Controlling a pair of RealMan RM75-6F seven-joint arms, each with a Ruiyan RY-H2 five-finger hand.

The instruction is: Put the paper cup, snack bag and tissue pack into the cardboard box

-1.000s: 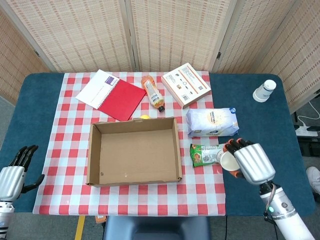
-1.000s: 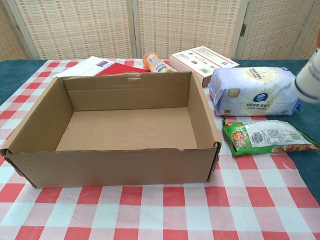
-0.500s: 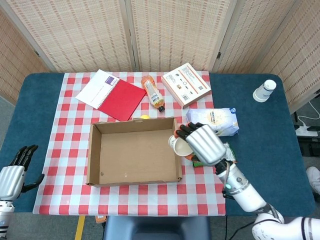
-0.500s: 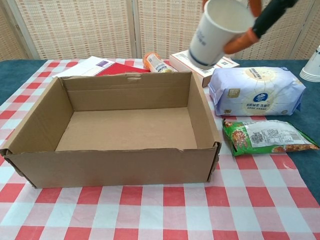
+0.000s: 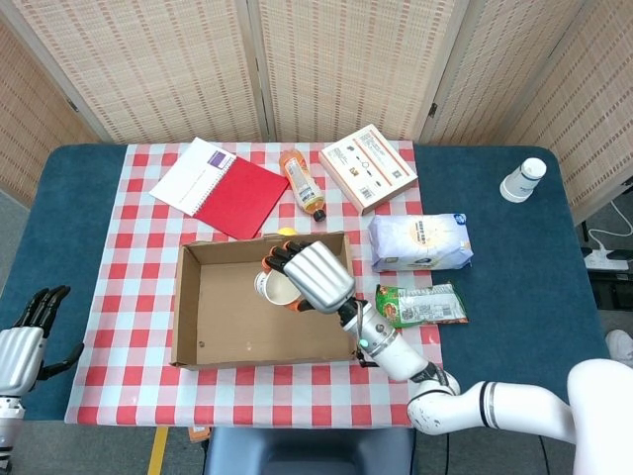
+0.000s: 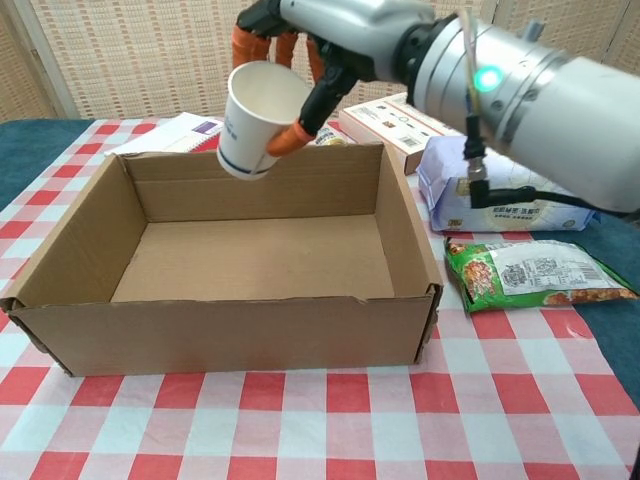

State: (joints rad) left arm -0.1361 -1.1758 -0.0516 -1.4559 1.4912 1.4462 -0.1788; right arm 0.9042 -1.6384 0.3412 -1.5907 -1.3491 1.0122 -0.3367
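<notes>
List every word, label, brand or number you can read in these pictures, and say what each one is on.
No text can be read for certain.
Tissue pack: blue round logo and print, too blurred.
Snack bag: white label with print, too small.
White and orange box: dark print and icons, too small.
Orange bottle: label unreadable.
Paper cup in the right hand: only a blue band, no words visible.
Notebook: purple patch, no legible text.

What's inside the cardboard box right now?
Nothing lies on the bare floor of the cardboard box in the chest view. The right hand holds the paper cup above it, not yet released. The near wall hides a strip of floor behind it.
</notes>
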